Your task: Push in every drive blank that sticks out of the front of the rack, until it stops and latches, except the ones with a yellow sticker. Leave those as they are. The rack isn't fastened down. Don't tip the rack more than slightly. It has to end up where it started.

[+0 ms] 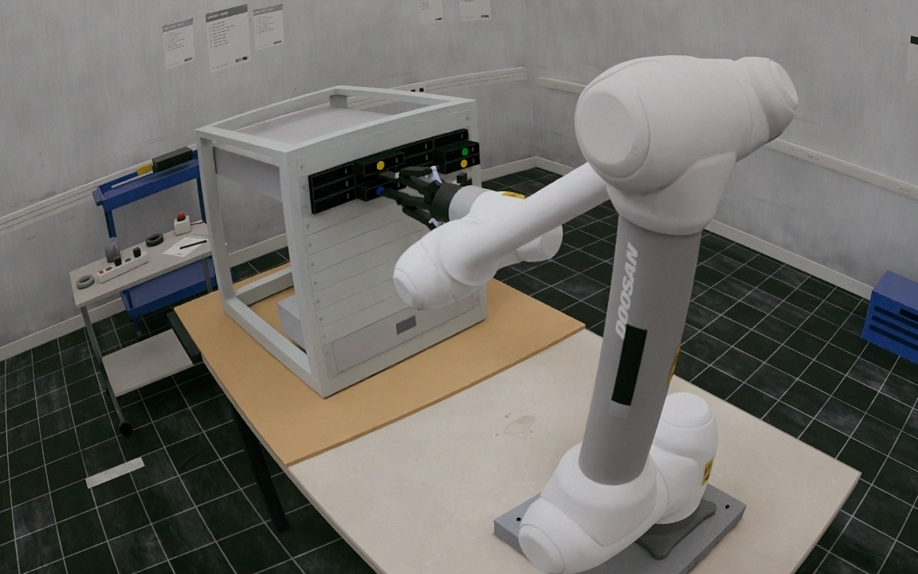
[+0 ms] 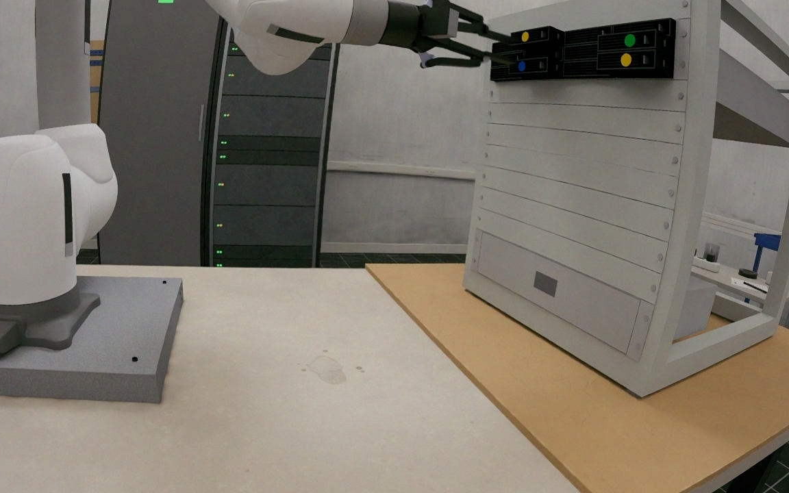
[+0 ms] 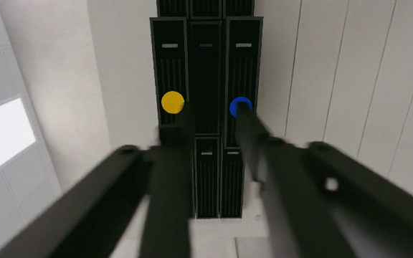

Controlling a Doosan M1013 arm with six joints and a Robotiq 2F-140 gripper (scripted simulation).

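The grey rack stands upright, with black drive blanks across its upper front. A blue-sticker blank and a yellow-sticker blank above it stick out, with a recessed blank between them. Farther right, a green-sticker blank sticks out above another yellow-sticker blank. My gripper is nearly shut on nothing, a narrow gap between its tips. One tip overlaps the blue sticker in the wrist view; contact cannot be told.
The rack stands on a tan board on the table. A side cart with small items stands behind the rack's left side. A dark server cabinet is in the background.
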